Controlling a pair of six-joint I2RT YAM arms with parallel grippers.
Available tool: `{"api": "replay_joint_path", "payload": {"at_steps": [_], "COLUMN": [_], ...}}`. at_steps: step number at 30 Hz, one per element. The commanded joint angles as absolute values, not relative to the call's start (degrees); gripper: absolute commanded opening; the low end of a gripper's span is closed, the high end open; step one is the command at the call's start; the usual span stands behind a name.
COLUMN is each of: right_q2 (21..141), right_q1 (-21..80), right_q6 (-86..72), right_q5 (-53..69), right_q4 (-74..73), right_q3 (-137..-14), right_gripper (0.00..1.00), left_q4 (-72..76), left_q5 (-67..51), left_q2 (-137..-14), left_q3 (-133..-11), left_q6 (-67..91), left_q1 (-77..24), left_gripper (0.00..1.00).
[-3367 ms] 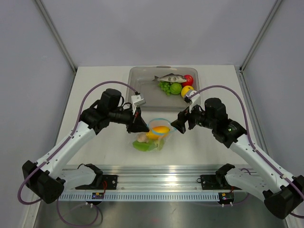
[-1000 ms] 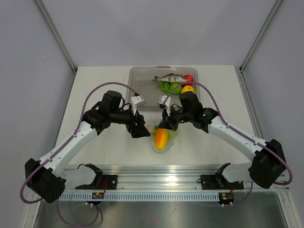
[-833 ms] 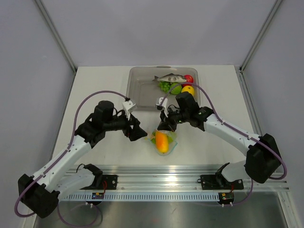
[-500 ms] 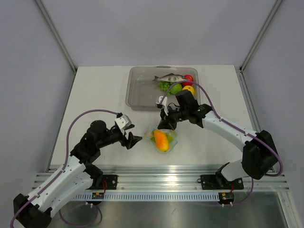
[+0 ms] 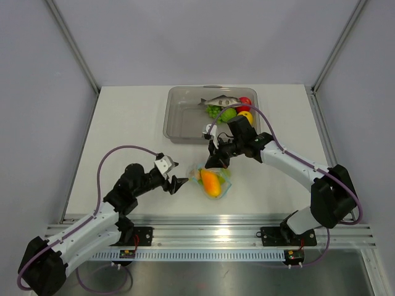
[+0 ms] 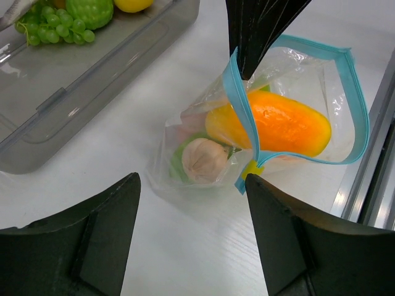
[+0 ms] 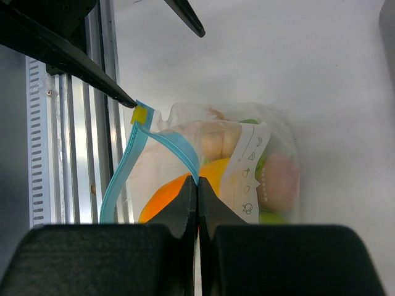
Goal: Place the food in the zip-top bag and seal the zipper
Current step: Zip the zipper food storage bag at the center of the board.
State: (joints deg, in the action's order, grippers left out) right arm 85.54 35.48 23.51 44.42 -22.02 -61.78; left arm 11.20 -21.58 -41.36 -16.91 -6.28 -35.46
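Zip-top bag [image 5: 213, 182]: near edge of tabletop [image 5: 123, 123], centre; mango [image 6: 271, 123] and other food inside; mouth gaping.
Left claw [image 5: 178, 183]: has let go and drawn back leftward; jaws spread, empty.
Right claw [image 5: 213, 163]: still clenched on zipper [image 6: 237, 105].
Sealing judged not yet begun.

Table [image 5: 129, 123]: we see a white top carrying two things.
Bag [image 6: 308, 71]: we see it resting just ahead of the left claw [image 5: 179, 183], its blue edge [image 6: 237, 98] pinched in the right claw [image 5: 212, 163].
Tray [image 5: 185, 120]: we find it beyond the right claw, well apart from the left claw.
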Motion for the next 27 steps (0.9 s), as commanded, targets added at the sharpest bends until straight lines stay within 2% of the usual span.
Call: {"api": "replay_joint_path", "payload": {"at_steps": [1, 4, 9, 22, 27], "right_q2": [85.4, 85.6, 85.5, 85.3, 85.3], "right_q1": [35.0, 35.0, 34.9, 34.7, 34.7], "right_q6": [24.4, 24.2, 24.0, 23.6, 23.5], "right_q5": [46.7, 46.8, 46.6, 45.9, 45.9], "right_q4": [-21.6, -21.5, -22.0, -23.2, -23.7], "right_q3": [-64.0, -64.2, -64.2, -65.0, -65.3], "right_gripper": [0.00, 0.00, 0.00, 0.00, 0.00], "left_q4": [25.3, 32.6, 43.5, 48.3, 56.9], "left_q5": [-21.0, -19.2, -19.2, -19.2, -18.4], "left_q2": [-38.8, -37.4, -37.9, -42.0, -39.3], "left_q3": [-13.1, -9.5, -4.6, -1.6, 2.7], "left_q6": [-3.8, -1.8, 1.5, 1.2, 3.6], "left_q1": [-35.9, -36.0, -36.1, -36.7, -36.7], "left_gripper": [0.74, 0.78, 0.76, 0.69, 0.69]}}
